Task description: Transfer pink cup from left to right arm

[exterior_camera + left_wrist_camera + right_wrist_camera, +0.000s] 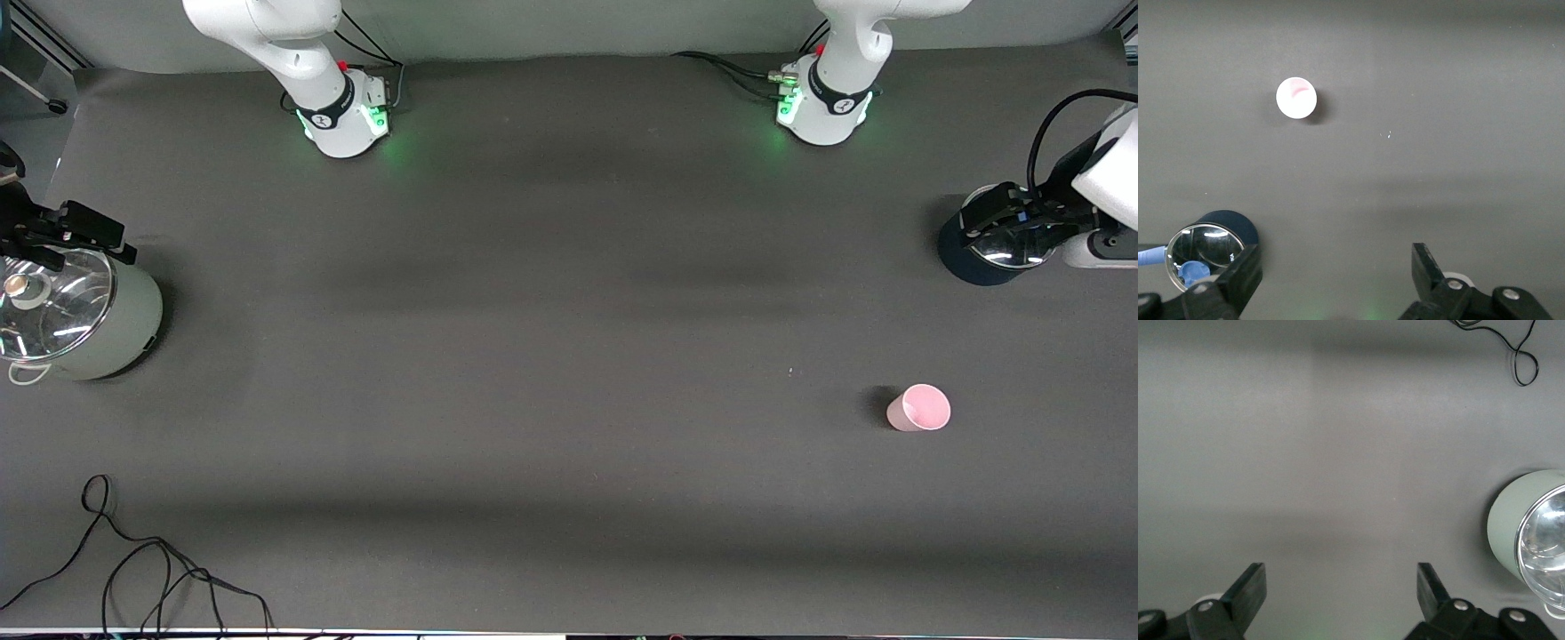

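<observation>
Over the dark blue pot (978,262) at the left arm's end of the table (569,356), the left gripper (1000,213) hangs with fingers (1241,270) spread, empty. Right gripper (67,233) sits over the grey-green glass-lidded pot (116,320) at the other end, fingers (1248,587) spread too (nothing held). Pink cup (919,408) stands upright on the table, nearer the front camera than the blue pot, well apart from both grippers.
</observation>
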Available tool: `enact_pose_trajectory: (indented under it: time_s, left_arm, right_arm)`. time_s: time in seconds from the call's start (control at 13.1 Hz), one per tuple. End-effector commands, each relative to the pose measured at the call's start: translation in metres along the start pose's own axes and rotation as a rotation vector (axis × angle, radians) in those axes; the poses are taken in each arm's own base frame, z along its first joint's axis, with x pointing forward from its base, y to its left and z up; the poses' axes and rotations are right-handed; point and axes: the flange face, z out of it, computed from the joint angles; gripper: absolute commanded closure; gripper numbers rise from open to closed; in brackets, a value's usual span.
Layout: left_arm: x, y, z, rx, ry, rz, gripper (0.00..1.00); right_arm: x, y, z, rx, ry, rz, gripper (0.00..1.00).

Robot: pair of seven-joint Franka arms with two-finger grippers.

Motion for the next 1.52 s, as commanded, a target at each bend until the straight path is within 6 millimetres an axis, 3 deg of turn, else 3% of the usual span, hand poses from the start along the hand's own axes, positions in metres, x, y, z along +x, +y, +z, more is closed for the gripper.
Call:
enact_pose_trajectory:
  time_s: [0.0, 0.15, 0.3, 0.46, 0.69, 0.91, 1.07, 1.22, 1.45]
  left_arm:
    - [0.005, -0.001, -0.007, 0.013, 0.029, -0.001, 0.0]
    - [0.007, -0.006, -0.009, 0.014, 0.053, 0.08, 0.0]
    - [0.01, -0.034, -0.017, 0.001, 0.075, 0.174, 0.0]
    - [0.015, -0.04, -0.02, 0.006, 0.088, 0.257, 0.0]
    - [0.031, -0.087, -0.011, -0.055, 0.133, 0.385, 0.0]
    - [0.065, -0.164, 0.035, -0.216, 0.183, 0.542, 0.0]
    - [0.08, -0.195, 0.063, -0.287, 0.235, 0.656, 0.0]
    - [0.1, -0.218, 0.109, -0.343, 0.287, 0.767, 0.0]
    - [0.112, -0.261, 0.194, -0.512, 0.409, 0.853, 0.0]
  right_arm:
    - [0.003, -0.002, -0.004, 0.014, -0.001, 0.015, 0.0]
    - [0.002, -0.002, -0.004, 0.014, -0.002, 0.016, 0.0]
    - [0.002, -0.002, -0.004, 0.014, -0.002, 0.015, 0.0]
    - [0.002, -0.001, -0.004, 0.014, -0.002, 0.016, 0.0]
    - [0.002, -0.001, -0.004, 0.014, -0.002, 0.016, 0.0]
    - [0.002, -0.001, -0.004, 0.014, -0.002, 0.016, 0.0]
    - [0.002, 0.0, -0.004, 0.014, -0.002, 0.018, 0.0]
    - [0.002, 0.001, -0.004, 0.014, -0.002, 0.019, 0.0]
    - [0.001, 0.002, -0.005, 0.014, -0.002, 0.021, 0.0]
